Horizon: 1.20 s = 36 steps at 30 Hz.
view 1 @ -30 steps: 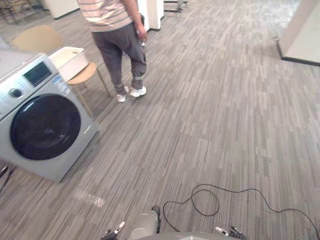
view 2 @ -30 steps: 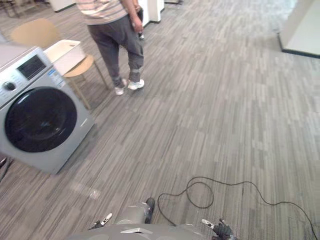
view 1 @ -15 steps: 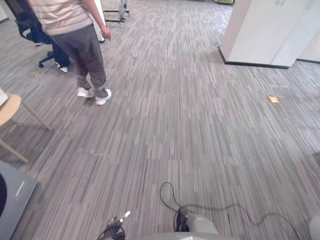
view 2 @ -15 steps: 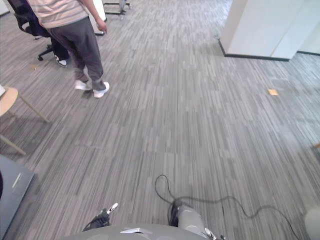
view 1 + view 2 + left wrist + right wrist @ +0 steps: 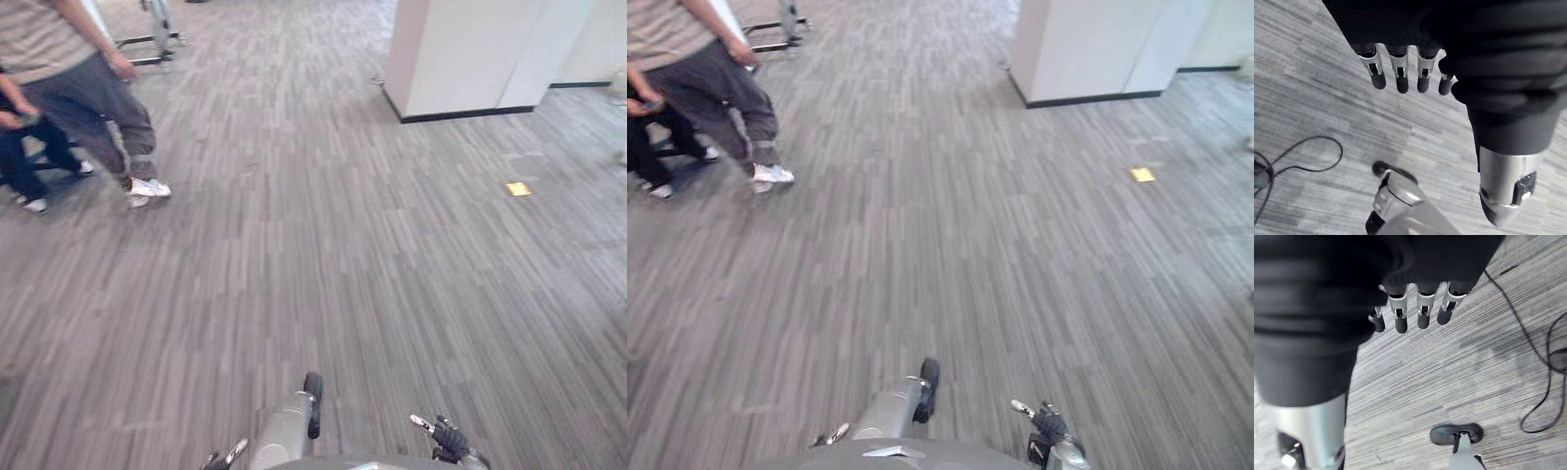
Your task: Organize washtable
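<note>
Grey striped carpet (image 5: 343, 255) stretches broadly ahead. The left hand (image 5: 1400, 24) and right hand (image 5: 1440, 254) both hang above it, fingers (image 5: 1397, 73) straight and relaxed, holding and touching nothing. Open floor lies between a person (image 5: 93, 93) at far left and a white pillar (image 5: 460, 54) at far right, with a yellow scrap (image 5: 517, 188) lying near the pillar.

Open office-like hall, grey striped carpet floor (image 5: 323, 245), white pillar (image 5: 460, 54) with dark skirting, person (image 5: 93, 93) standing
</note>
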Available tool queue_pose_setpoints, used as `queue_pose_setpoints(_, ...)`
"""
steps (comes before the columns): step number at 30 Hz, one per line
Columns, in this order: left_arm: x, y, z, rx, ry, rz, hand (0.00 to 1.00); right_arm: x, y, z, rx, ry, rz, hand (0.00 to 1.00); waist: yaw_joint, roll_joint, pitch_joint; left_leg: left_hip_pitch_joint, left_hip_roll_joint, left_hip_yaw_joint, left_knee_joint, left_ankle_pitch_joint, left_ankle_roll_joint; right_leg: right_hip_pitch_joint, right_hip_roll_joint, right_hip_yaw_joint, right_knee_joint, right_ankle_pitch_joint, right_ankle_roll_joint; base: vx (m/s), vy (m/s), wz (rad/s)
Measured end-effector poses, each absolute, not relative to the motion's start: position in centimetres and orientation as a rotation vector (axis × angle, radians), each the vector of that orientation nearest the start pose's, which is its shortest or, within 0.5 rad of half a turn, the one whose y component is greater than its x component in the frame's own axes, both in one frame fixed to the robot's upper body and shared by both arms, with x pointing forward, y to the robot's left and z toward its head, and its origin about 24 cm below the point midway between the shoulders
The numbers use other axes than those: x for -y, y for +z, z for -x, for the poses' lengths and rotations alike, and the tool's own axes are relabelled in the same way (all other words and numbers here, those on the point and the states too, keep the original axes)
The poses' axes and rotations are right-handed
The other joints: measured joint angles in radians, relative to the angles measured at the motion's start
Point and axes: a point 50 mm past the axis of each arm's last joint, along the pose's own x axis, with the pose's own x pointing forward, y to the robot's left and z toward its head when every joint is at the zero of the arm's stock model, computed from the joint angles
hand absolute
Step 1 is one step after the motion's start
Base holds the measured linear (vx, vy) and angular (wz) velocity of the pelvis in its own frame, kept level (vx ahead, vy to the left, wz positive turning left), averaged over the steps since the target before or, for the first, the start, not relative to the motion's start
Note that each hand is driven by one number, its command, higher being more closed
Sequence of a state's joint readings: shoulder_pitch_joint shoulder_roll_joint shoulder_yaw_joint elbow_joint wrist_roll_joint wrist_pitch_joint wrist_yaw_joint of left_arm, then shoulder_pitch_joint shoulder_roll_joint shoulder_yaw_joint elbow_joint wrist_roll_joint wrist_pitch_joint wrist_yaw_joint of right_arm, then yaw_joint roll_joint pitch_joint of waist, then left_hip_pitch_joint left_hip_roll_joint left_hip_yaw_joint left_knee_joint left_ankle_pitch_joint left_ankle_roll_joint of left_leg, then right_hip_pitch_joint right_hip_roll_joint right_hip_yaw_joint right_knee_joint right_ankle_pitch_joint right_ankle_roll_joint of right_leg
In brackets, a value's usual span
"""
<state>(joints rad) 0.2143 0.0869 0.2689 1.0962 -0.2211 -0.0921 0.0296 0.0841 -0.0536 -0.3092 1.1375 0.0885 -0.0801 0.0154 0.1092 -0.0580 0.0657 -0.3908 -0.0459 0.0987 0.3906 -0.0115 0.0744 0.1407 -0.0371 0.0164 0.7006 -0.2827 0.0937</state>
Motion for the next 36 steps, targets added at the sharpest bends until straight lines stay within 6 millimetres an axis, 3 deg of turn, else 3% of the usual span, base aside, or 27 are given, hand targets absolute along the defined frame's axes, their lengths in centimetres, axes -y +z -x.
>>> queue_pose_setpoints(2, -23.2, -16.4, -3.7, -1.139, 0.505, 0.174, 0.00, 20.2, -16.9, -6.2, -1.126, -0.421, -0.254, 0.00, -0.036, -0.031, 0.010, 0.103, -0.059, -0.037, -0.008, -0.078, 0.018, -0.128, -0.029, -0.007, 0.319, 0.257, 0.025, 0.56, -0.002, 0.65)
queue_pose_setpoints(3, -23.3, -16.3, -4.2, -1.129, 0.497, 0.171, 0.00, 20.5, -16.9, -6.0, -1.121, -0.434, -0.255, 0.00, -0.052, -0.032, 0.015, 0.185, -0.071, -0.064, -0.020, -0.128, 0.026, -0.206, -0.040, -0.031, 0.439, 0.227, -0.019, 0.71, -0.057, 0.66)
queue_pose_setpoints(5, -22.8, -16.2, -5.7, -1.097, 0.476, 0.182, 0.00, 21.1, -16.8, -5.0, -1.121, -0.476, -0.270, 0.00, -0.062, -0.009, 0.011, 0.320, -0.061, -0.113, -0.072, -0.184, 0.032, -0.320, -0.033, -0.083, 0.433, 0.134, -0.074, 0.78, -0.104, 0.46)
queue_pose_setpoints(6, -22.2, -16.2, -6.4, -1.078, 0.457, 0.196, 0.00, 21.2, -16.8, -3.9, -1.133, -0.497, -0.274, 0.00, -0.072, 0.011, 0.005, 0.385, -0.039, -0.148, -0.102, -0.220, 0.032, -0.391, -0.026, -0.122, 0.318, 0.077, -0.083, 0.72, -0.118, 0.62)
queue_pose_setpoints(8, -21.2, -16.2, -7.9, -1.049, 0.428, 0.221, 0.00, 21.5, -16.9, -2.3, -1.166, -0.532, -0.278, 0.00, -0.089, 0.037, 0.009, 0.489, -0.003, -0.205, -0.136, -0.282, 0.036, -0.446, -0.018, -0.180, -0.004, 0.070, -0.052, 0.74, -0.196, 0.85)
queue_pose_setpoints(9, -20.6, -16.2, -8.4, -1.039, 0.413, 0.240, 0.00, 21.2, -17.0, -1.1, -1.202, -0.542, -0.287, 0.00, -0.099, 0.036, 0.009, 0.553, 0.009, -0.234, -0.164, -0.318, 0.038, -0.459, -0.023, -0.206, -0.263, 0.123, -0.017, 0.81, -0.268, 0.82)
queue_pose_setpoints(11, -19.6, -16.3, -8.5, -1.033, 0.412, 0.273, 0.00, 21.4, -17.0, -0.2, -1.223, -0.555, -0.276, 0.00, -0.112, 0.045, -0.006, 0.629, 0.031, -0.263, -0.206, -0.367, 0.026, -0.506, -0.036, -0.220, -0.481, 0.185, -0.010, 0.76, -0.360, 0.66)
queue_pose_setpoints(13, -18.8, -16.7, -7.3, -1.069, 0.433, 0.304, 0.00, 21.5, -17.0, 0.1, -1.243, -0.551, -0.272, 0.00, -0.133, 0.067, -0.028, 0.617, 0.049, -0.285, -0.016, -0.397, 0.026, -0.507, -0.015, -0.224, -0.422, 0.309, -0.081, 0.63, -0.335, 0.71)
queue_pose_setpoints(14, -18.8, -16.7, -7.4, -1.064, 0.459, 0.331, 0.00, 22.0, -16.9, 0.3, -1.240, -0.569, -0.266, 0.00, -0.133, 0.091, -0.028, 0.536, 0.057, -0.278, 0.223, -0.363, -0.023, -0.469, -0.001, -0.226, -0.412, 0.370, -0.120, 0.54, -0.282, 0.34)
queue_pose_setpoints(15, -18.2, -16.7, -7.2, -1.059, 0.495, 0.378, 0.00, 23.5, -16.6, 0.1, -1.229, -0.576, -0.218, 0.00, -0.112, 0.143, -0.031, 0.421, 0.087, -0.267, 0.498, -0.148, -0.093, -0.415, 0.040, -0.246, -0.389, 0.292, -0.133, 0.49, -0.264, 0.07)
queue_pose_setpoints(16, -18.2, -16.8, -6.5, -1.064, 0.526, 0.396, 0.00, 24.1, -16.4, -0.4, -1.210, -0.577, -0.197, 0.00, -0.098, 0.141, -0.026, 0.351, 0.096, -0.244, 0.629, 0.117, -0.147, -0.360, 0.059, -0.234, -0.388, 0.239, -0.142, 0.39, -0.210, -0.19)
queue_pose_setpoints(17, -18.4, -16.8, -6.5, -1.060, 0.528, 0.395, 0.00, 24.3, -16.3, -0.7, -1.201, -0.583, -0.187, 0.00, -0.083, 0.143, -0.017, 0.292, 0.111, -0.219, 0.751, 0.156, -0.137, -0.295, 0.070, -0.224, -0.397, 0.189, -0.164, 0.28, -0.176, -0.19)
queue_pose_setpoints(18, -19.0, -16.5, -7.1, -1.029, 0.532, 0.392, 0.00, 24.0, -16.4, -1.2, -1.199, -0.567, -0.185, 0.00, -0.063, 0.123, -0.001, 0.210, 0.124, -0.160, 0.866, 0.066, -0.085, -0.194, 0.077, -0.207, -0.412, 0.138, -0.167, 0.19, -0.153, -0.27)
queue_pose_setpoints(19, -19.8, -16.3, -7.4, -1.008, 0.529, 0.376, 0.00, 23.3, -16.5, -3.0, -1.179, -0.514, -0.182, 0.00, -0.053, 0.099, 0.000, 0.121, 0.121, -0.124, 0.891, -0.032, -0.071, -0.107, 0.076, -0.180, -0.452, 0.103, -0.173, 0.08, -0.095, -0.38)
queue_pose_setpoints(22, -21.3, -15.9, -7.7, -0.993, 0.513, 0.313, 0.00, 22.2, -16.0, -8.1, -1.076, -0.405, -0.160, 0.00, -0.028, 0.059, 0.014, -0.036, 0.072, -0.108, 0.605, -0.151, -0.083, 0.039, 0.051, -0.116, -0.549, 0.070, -0.163, -0.20, 0.005, -0.76)
queue_pose_setpoints(23, -21.5, -16.0, -7.0, -1.018, 0.502, 0.291, 0.00, 21.6, -15.6, -10.6, -1.015, -0.351, -0.140, 0.00, -0.007, 0.052, 0.017, -0.056, 0.057, -0.129, 0.318, -0.142, -0.103, 0.086, 0.034, -0.076, -0.571, 0.047, -0.149, -0.38, 0.105, -1.23)
queue_pose_setpoints(24, -21.0, -16.3, -5.7, -1.059, 0.501, 0.286, 0.00, 21.2, -15.1, -12.1, -0.965, -0.315, -0.128, 0.00, 0.011, 0.071, 0.015, -0.041, 0.073, -0.153, -0.013, -0.093, -0.139, 0.149, 0.036, -0.024, -0.599, 0.027, -0.147, -0.30, 0.141, -1.19)
queue_pose_setpoints(25, -20.6, -16.6, -4.9, -1.089, 0.493, 0.283, 0.00, 21.4, -14.9, -12.4, -0.947, -0.313, -0.118, 0.00, 0.014, 0.096, 0.008, -0.040, 0.092, -0.165, -0.125, -0.076, -0.146, 0.182, 0.052, -0.002, -0.608, 0.023, -0.153, 0.25, 0.186, -0.89)
queue_pose_setpoints(26, -20.0, -17.0, -2.6, -1.169, 0.484, 0.278, 0.00, 21.1, -15.1, -12.2, -0.953, -0.305, -0.120, 0.00, 0.020, 0.114, -0.003, -0.057, 0.104, -0.157, -0.105, 0.030, -0.132, 0.232, 0.065, 0.038, -0.576, -0.005, -0.173, 0.73, 0.148, -0.61)
queue_pose_setpoints(27, -20.7, -17.1, -0.8, -1.218, 0.517, 0.262, 0.00, 19.7, -15.6, -11.2, -0.990, -0.285, -0.152, 0.00, 0.020, 0.071, -0.041, -0.062, 0.074, -0.109, -0.038, 0.089, -0.110, 0.205, 0.016, 0.060, -0.459, -0.027, -0.155, 0.92, 0.114, -0.47)
queue_pose_setpoints(28, -21.2, -17.0, -0.2, -1.229, 0.535, 0.252, 0.00, 19.3, -15.9, -10.7, -1.010, -0.278, -0.163, 0.00, 0.010, 0.028, -0.058, -0.059, 0.049, -0.094, -0.016, 0.075, -0.089, 0.169, -0.010, 0.071, -0.361, -0.026, -0.150, 0.86, 0.057, -0.07)
queue_pose_setpoints(29, -22.3, -16.9, 0.0, -1.233, 0.554, 0.224, 0.00, 19.0, -16.3, -9.6, -1.046, -0.284, -0.183, 0.00, -0.004, -0.018, -0.058, -0.035, -0.005, -0.079, 0.024, 0.004, -0.055, 0.082, -0.043, 0.099, -0.115, 0.046, -0.064, 0.71, 0.084, 0.43)
queue_pose_setpoints(30, -22.8, -16.8, -1.0, -1.216, 0.554, 0.213, 0.00, 19.2, -16.6, -8.6, -1.078, -0.316, -0.202, 0.00, -0.024, -0.040, -0.021, 0.032, -0.046, -0.084, 0.051, -0.054, -0.022, 0.008, -0.041, 0.134, 0.127, 0.227, 0.015, 0.60, 0.080, 0.50)
queue_pose_setpoints(31, -23.1, -16.7, -1.4, -1.207, 0.555, 0.208, 0.00, 19.2, -16.7, -8.0, -1.096, -0.330, -0.210, 0.00, -0.023, -0.039, -0.001, 0.074, -0.062, -0.086, 0.053, -0.074, -0.015, -0.028, -0.045, 0.132, 0.239, 0.269, 0.040, 0.57, 0.034, 0.41)
queue_pose_setpoints(33, -22.9, -16.7, -2.0, -1.189, 0.566, 0.234, 0.00, 19.9, -16.8, -6.9, -1.100, -0.397, -0.260, 0.00, -0.042, -0.015, 0.014, 0.236, -0.081, -0.106, 0.008, -0.160, 0.016, -0.164, -0.072, 0.019, 0.442, 0.199, -0.071, 0.67, -0.036, 0.09)
queue_pose_setpoints(35, -22.3, -16.8, -3.2, -1.163, 0.537, 0.244, 0.00, 20.5, -16.6, -7.2, -1.071, -0.408, -0.264, 0.00, -0.052, 0.014, 0.015, 0.372, -0.063, -0.129, -0.073, -0.196, 0.028, -0.272, -0.060, -0.080, 0.377, 0.087, -0.095, 0.66, -0.063, 0.09)
queue_pose_setpoints(36, -22.0, -16.6, -4.9, -1.115, 0.510, 0.250, 0.00, 21.1, -16.4, -7.4, -1.045, -0.439, -0.279, 0.00, -0.063, 0.027, 0.017, 0.446, -0.040, -0.148, -0.108, -0.237, 0.038, -0.359, -0.042, -0.159, 0.220, 0.029, -0.092, 0.58, -0.111, 0.32)
